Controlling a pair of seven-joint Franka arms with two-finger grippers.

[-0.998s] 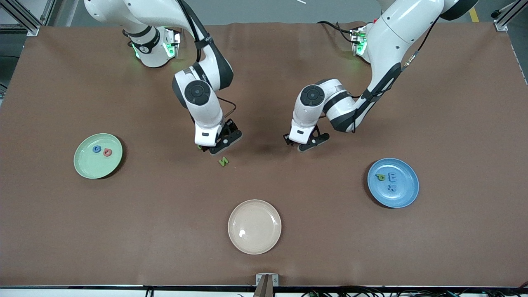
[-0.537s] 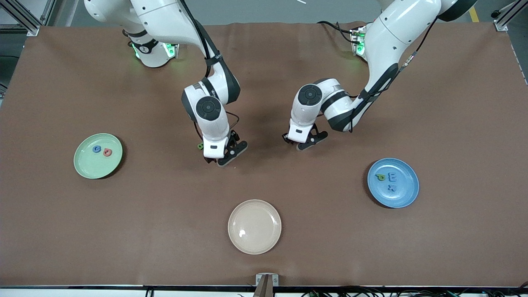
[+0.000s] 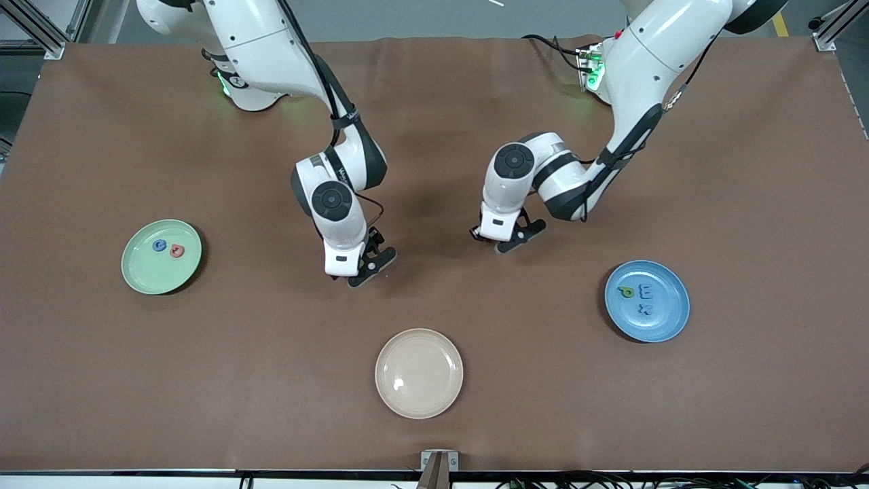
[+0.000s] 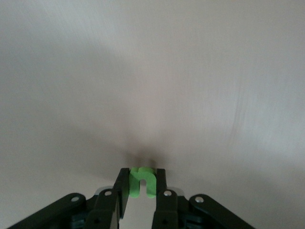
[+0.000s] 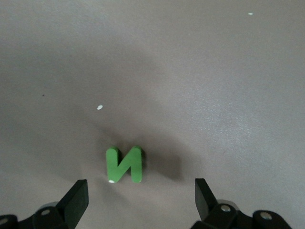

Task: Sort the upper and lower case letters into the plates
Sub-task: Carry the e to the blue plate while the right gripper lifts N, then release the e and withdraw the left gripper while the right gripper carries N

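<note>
My left gripper [image 3: 501, 241] is low over the mid-table, shut on a small green lowercase n [image 4: 141, 181] held between its fingers [image 4: 161, 188]. My right gripper [image 3: 353, 270] is open, low over a green capital N [image 5: 125, 165] that lies flat on the mat between its fingers [image 5: 78, 198]; the front view hides this N under the hand. The mint green plate [image 3: 146, 278] holds a blue letter [image 3: 159, 245] and a red letter [image 3: 177, 250]. The blue plate [image 3: 669, 319] holds a green letter [image 3: 626, 292] and two blue letters [image 3: 645, 291].
A cream-beige plate [image 3: 419, 373] with nothing in it lies nearer to the front camera, between the two arms. The brown mat [image 3: 434, 441] covers the whole table. Small white specks [image 5: 99, 107] lie on the mat by the N.
My right gripper moved toward the front camera and now covers the green N, which showed beside it a second ago. My left gripper shifted only slightly.
</note>
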